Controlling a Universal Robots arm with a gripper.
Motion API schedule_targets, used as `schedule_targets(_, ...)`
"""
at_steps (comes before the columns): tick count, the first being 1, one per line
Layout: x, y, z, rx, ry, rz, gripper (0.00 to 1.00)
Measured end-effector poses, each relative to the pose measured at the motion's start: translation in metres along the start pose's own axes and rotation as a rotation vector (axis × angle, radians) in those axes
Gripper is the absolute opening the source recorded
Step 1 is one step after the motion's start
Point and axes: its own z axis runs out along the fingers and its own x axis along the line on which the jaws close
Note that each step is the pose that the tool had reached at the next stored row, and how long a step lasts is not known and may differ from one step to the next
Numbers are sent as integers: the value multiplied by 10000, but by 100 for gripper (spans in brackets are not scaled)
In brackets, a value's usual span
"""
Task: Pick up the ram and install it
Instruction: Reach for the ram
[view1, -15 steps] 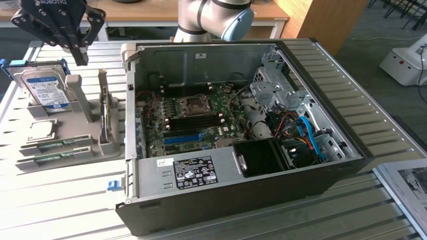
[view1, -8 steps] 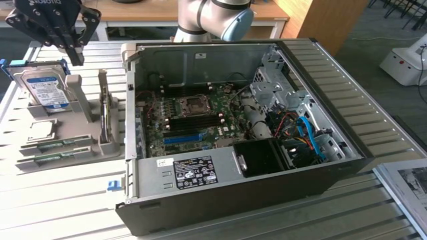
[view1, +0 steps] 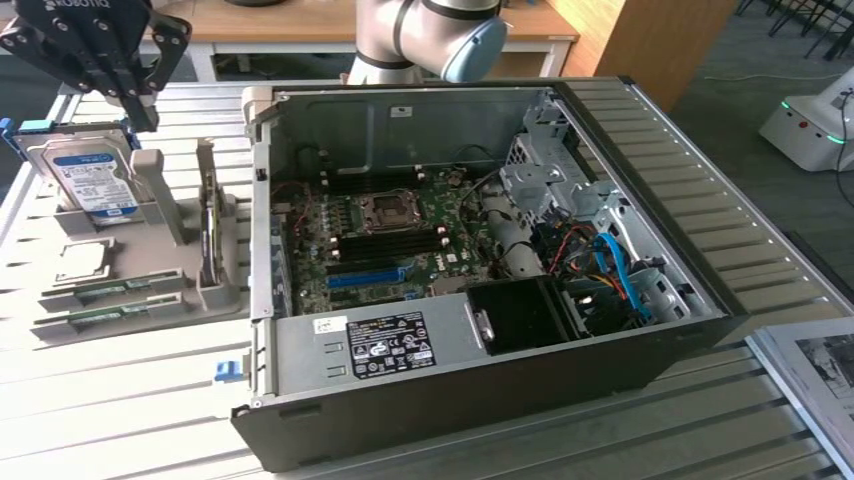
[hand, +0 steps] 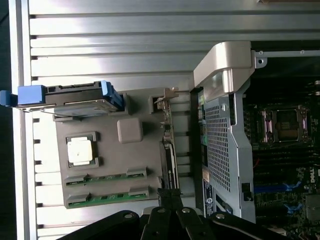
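Note:
Two green ram sticks (view1: 118, 291) (view1: 112, 316) lie side by side in the front slots of a grey holder tray (view1: 160, 270) at the exterior view's left. In the wrist view the same ram sticks (hand: 107, 176) (hand: 107, 196) show on the tray (hand: 107, 125). My black gripper (view1: 139, 112) hangs well above the tray's back, near the hard drive, apart from the ram. Its fingers (hand: 170, 199) are shut with nothing between them.
The tray also carries a silver hard drive (view1: 94, 180), a CPU (view1: 80, 262) and an upright card (view1: 210, 225). The open computer case (view1: 481, 330) lies to the exterior view's right, its motherboard (view1: 387, 230) exposed with dark memory slots and a blue slot (view1: 363, 277).

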Motion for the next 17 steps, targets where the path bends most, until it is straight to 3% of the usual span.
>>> schedule_targets(17, 163, -11, -7, 0, 0, 0, 10)
